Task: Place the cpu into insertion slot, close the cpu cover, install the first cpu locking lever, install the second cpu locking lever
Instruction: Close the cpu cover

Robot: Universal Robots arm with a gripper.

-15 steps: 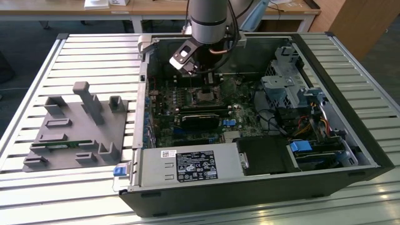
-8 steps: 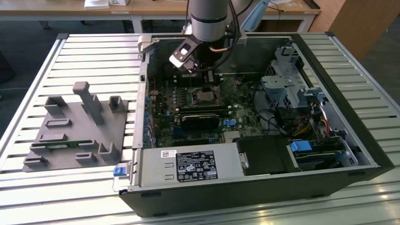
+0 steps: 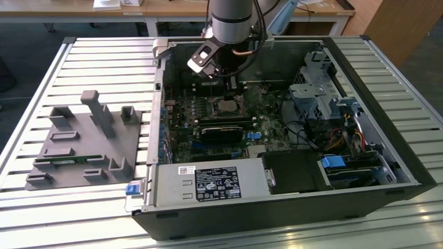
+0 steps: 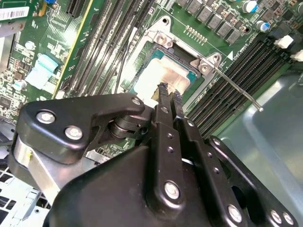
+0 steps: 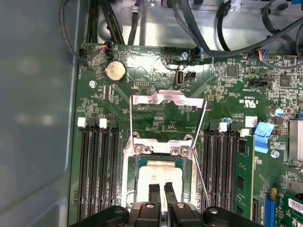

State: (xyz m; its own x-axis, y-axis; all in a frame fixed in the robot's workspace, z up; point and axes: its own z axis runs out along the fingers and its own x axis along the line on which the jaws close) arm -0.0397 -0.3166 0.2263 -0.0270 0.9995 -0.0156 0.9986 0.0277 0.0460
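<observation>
Silver cpu cover (image 5: 165,98) open, cpu (image 5: 147,182) beneath pincer (image 5: 161,185)

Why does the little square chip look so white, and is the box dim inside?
Glare whitens the cpu top in both wrist views; the cover gleams in the first wrist view; in the exterior view the case interior is shadowed.

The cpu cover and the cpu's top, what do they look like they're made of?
The cpu cover looks like thin stamped sheet metal, bright silver: it glints and has crisp edges. The cpu top looks like dull pale metal, matte with a soft glare; its green rim suggests circuit board underneath.
</observation>
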